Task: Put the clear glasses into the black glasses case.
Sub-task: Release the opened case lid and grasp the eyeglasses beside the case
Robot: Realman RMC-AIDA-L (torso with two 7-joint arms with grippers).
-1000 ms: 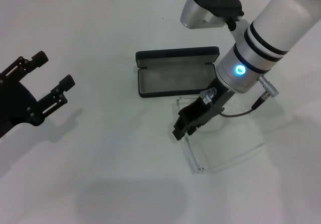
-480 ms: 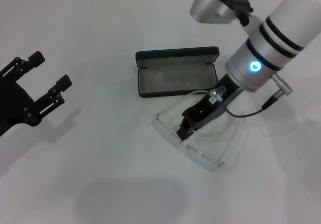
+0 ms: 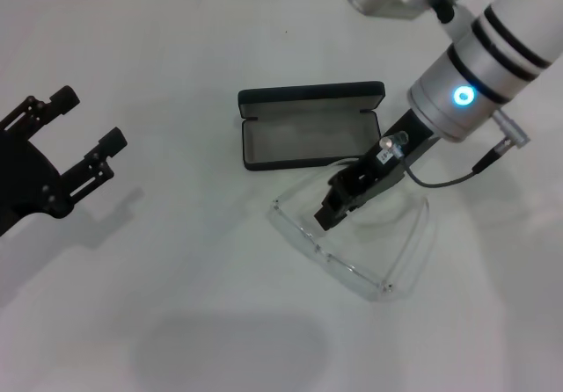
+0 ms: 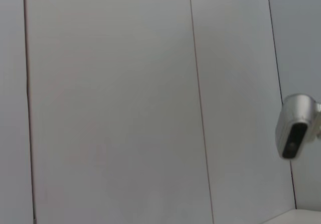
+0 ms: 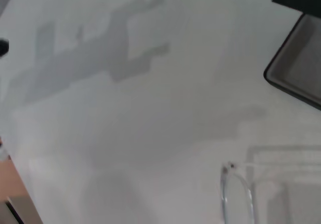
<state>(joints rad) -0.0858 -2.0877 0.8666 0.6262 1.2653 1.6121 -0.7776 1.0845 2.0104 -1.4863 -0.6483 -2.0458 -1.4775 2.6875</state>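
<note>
Your right gripper (image 3: 335, 209) hangs nearly shut just above the front frame of the clear glasses (image 3: 352, 238), and over the last second it has risen a little, with the open black glasses case (image 3: 308, 128) just beyond. Nothing blocks the way in. Your left gripper (image 3: 84, 137) hangs spread, well apart over the white table (image 3: 176, 58).

clear glasses (image 3: 352, 260): unfolded, on table | black glasses case (image 3: 310, 127): open, just behind

A plain white table (image 3: 202, 260) spreads below a pale panelled wall (image 4: 110, 103) with thin seams.
</note>
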